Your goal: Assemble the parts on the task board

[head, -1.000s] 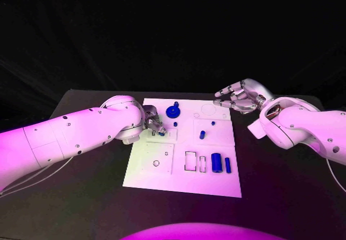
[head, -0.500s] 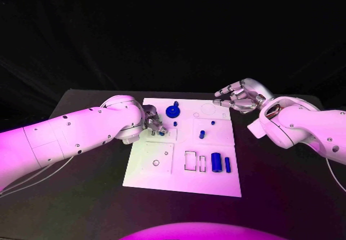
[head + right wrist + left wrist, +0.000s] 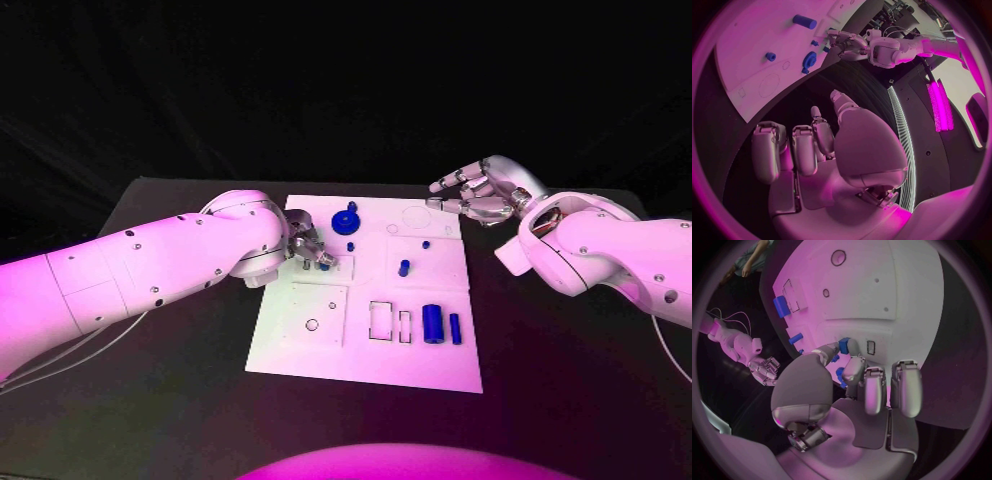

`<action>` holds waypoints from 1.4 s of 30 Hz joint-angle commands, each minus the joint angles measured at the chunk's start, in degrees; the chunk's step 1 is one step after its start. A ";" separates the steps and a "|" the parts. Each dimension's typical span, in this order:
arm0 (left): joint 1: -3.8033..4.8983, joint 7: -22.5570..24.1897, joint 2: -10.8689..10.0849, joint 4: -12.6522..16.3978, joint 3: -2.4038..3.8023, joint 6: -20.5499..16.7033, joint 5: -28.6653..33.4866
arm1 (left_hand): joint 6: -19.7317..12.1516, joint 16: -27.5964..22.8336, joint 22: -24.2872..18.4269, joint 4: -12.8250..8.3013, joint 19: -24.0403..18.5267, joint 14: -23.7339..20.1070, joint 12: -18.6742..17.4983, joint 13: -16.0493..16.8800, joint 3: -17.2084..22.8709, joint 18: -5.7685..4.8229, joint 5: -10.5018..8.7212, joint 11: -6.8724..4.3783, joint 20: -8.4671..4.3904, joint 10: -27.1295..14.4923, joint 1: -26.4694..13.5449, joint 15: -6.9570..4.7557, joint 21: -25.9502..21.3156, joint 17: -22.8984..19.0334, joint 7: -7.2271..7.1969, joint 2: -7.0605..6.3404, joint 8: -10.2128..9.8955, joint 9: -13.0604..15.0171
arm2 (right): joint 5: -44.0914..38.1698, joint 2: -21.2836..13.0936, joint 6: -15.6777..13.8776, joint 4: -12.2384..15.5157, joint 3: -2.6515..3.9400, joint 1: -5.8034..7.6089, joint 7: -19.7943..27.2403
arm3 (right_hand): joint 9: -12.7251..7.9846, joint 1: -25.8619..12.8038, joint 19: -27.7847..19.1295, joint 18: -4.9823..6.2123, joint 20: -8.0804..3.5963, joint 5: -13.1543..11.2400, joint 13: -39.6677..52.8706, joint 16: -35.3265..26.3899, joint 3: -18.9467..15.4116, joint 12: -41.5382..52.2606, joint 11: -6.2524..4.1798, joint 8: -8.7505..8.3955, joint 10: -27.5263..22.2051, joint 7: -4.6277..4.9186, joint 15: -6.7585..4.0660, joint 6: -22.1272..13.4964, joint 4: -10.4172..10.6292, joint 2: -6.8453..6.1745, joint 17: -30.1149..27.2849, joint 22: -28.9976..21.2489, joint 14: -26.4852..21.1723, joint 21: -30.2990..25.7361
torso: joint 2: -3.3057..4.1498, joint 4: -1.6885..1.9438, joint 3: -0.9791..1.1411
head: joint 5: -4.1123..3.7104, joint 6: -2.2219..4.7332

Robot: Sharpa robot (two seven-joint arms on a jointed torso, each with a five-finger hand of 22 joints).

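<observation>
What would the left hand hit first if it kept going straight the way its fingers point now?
Most likely the task board itself. The left hand hangs low over the board's left part, fingertips angled down beside a small blue part. Whether it touches that part, I cannot tell.

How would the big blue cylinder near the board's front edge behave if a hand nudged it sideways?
The big blue cylinder lies on its side on the task board, so it would probably roll. It looks rigid, smooth and likely light, so fingers might slip.

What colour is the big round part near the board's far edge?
Blue, clearest in the head view.
</observation>
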 commanded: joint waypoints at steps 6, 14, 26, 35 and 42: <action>-0.05 0.17 -0.14 0.31 0.03 -0.45 0.87 | 0.26 0.11 6.24 1.85 1.57 5.65 0.22 0.00 -4.26 -1.10 -0.25 -0.06 -0.45 -0.49 -0.25 -0.33 0.14 13.02 0.30 0.21 -0.48 0.01 | -0.05 0.00 0.54 -0.08 0.01 -0.08 0.35 | -0.07 -0.76 1.31 0.66 -0.46 0.07 3.53 -0.46 -0.63 -0.08 -0.27 0.20 0.10 -0.05 -0.29 0.02 0.11 0.01 5.04 7.11 3.57 -0.41 | -0.01 -0.03 -0.03 | -0.02 0.11; -0.04 0.17 -0.82 0.94 0.27 -1.47 1.43 | 0.20 0.09 6.15 3.61 1.54 5.64 0.18 -0.17 -7.35 -1.07 -0.22 0.04 -0.47 -0.69 -0.27 -0.25 0.07 13.00 0.43 0.50 -0.70 0.11 | 0.05 0.02 0.53 -0.25 0.01 -0.25 0.38 | -0.09 -0.98 1.30 0.67 -0.47 0.06 3.52 -0.49 -0.83 -0.08 -0.28 0.21 0.10 -0.06 -0.29 -0.01 0.25 0.02 5.02 7.07 3.58 -0.47 | -0.01 -0.01 -0.03 | 0.00 0.16; 0.36 0.18 -1.92 1.96 1.56 -2.29 2.27 | 0.10 0.08 6.13 4.68 1.53 5.64 0.07 -0.42 -9.21 -1.06 -0.16 0.11 -0.47 -0.90 -0.06 -0.19 0.03 13.00 0.49 0.57 -0.83 0.18 | 0.25 0.11 0.39 -0.75 0.01 -0.45 0.61 | -0.14 -1.59 1.24 0.72 -0.49 0.38 3.42 -0.69 -1.39 -0.17 -0.28 0.22 0.03 -0.08 -0.30 -0.11 0.65 0.02 4.81 6.90 3.55 -0.72 | -0.03 0.00 -0.03 | -0.27 0.51; 1.56 0.20 -3.07 2.01 2.49 -2.79 3.74 | -0.99 0.04 5.61 6.04 1.24 5.62 -1.21 -2.38 -13.10 -0.94 -0.18 0.58 -0.40 -2.21 0.19 0.15 -0.29 12.94 1.06 0.42 -1.61 0.09 | 0.43 0.16 0.26 -1.05 0.01 -0.56 0.67 | -0.17 -1.98 1.23 0.73 -0.50 0.46 3.39 -0.72 -1.73 -0.19 -0.28 0.23 0.01 -0.07 -0.31 -0.17 0.89 0.02 4.81 6.83 3.56 -0.82 | -0.01 0.01 0.00 | -0.26 0.86; 3.65 1.77 -3.13 -1.28 2.95 -3.88 7.03 | -6.64 -0.18 0.57 5.93 -1.54 5.51 -10.78 -15.33 -16.95 0.16 -0.03 3.49 1.42 -10.86 4.67 2.53 -3.14 12.63 4.39 1.58 -7.91 -4.48 | 0.45 0.17 0.23 -1.08 0.01 -0.57 0.70 | -0.17 -2.04 1.25 0.72 -0.50 0.47 3.41 -0.71 -1.77 -0.16 -0.28 0.23 0.03 -0.07 -0.31 -0.18 0.93 0.05 4.82 6.87 3.56 -0.79 | 0.04 -0.01 -0.01 | 0.02 1.36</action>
